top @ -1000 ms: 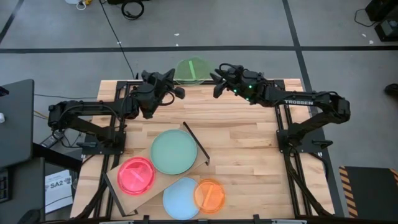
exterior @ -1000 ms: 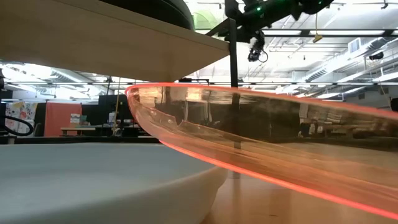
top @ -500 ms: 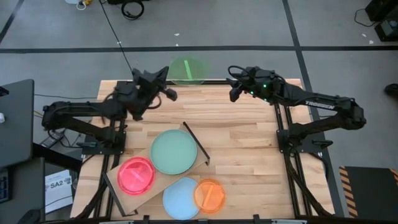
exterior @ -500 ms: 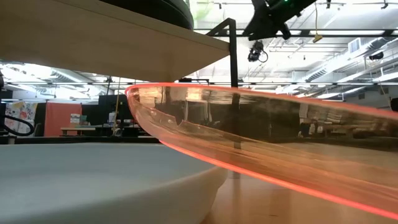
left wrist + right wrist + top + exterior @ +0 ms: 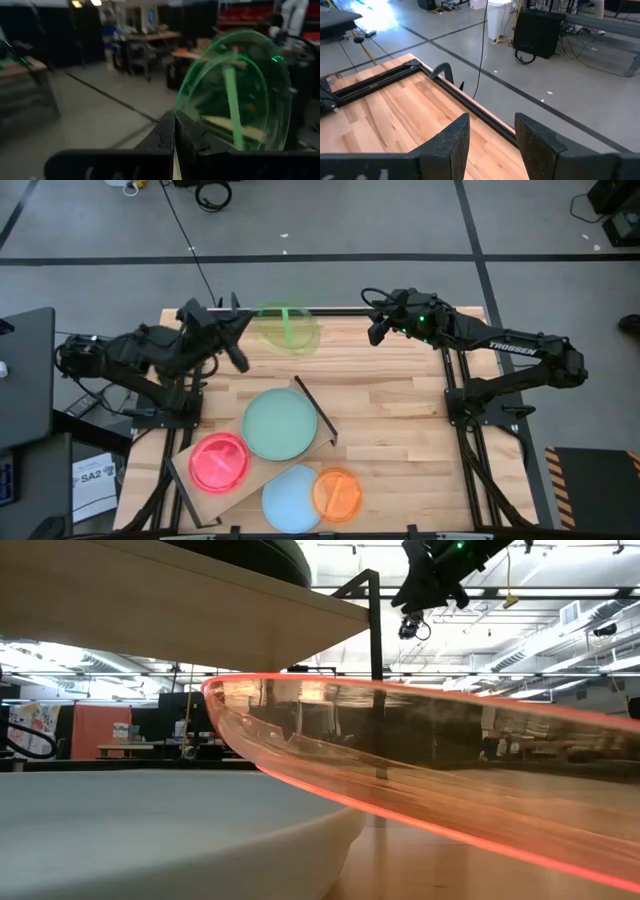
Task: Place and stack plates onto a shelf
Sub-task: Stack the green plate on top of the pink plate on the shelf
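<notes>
Since the earlier frame the left hand (image 5: 243, 332) has drawn back from the right hand (image 5: 376, 315) over the far edge of the tabletop (image 5: 400, 420), taking the neon-green plate (image 5: 287, 327) with it. Its fingers are clamped tight on that plate's rim, while the right hand stands with fingers spread and empty. The shelf (image 5: 195, 467), well nearer than the neon-green plate, carries the mint-green plate (image 5: 279, 423) and pink plate (image 5: 218, 461), with the light-blue plate (image 5: 290, 496) and orange plate (image 5: 337, 493) just beside it.

two plates (image 5: 280, 423) on shelf (image 5: 190, 465), two perhaps beside
</notes>
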Controlling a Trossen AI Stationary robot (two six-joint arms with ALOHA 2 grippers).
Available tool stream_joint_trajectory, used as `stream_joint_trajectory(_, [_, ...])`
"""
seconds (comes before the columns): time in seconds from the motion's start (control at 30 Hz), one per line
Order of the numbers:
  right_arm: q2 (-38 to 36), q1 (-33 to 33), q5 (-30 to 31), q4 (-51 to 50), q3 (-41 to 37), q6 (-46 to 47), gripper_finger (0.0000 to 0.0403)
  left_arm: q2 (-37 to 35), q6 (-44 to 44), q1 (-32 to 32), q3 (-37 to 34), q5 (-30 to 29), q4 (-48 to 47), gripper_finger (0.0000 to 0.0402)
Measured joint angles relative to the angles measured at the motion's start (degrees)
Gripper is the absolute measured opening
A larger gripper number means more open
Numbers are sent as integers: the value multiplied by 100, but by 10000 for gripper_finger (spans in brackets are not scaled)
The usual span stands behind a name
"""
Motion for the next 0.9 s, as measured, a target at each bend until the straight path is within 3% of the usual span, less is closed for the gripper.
stream_joint_trajectory(0.17, [18,-2,-2,-14,0,0,162,9,-1522,-416,677,533,-2077,7])
stream_joint_trajectory(0.5, [18,-2,-2,-11,0,0,162,-21,-3815,-520,992,3638,-4667,7])
stream_joint_trajectory(0.73, [18,2,-4,-14,0,2,162,-11,-4281,-642,600,5577,-5317,7])
stream_joint_trajectory(0.9, [18,2,-5,-14,0,2,163,-11,-4635,-997,69,6324,-5347,7])
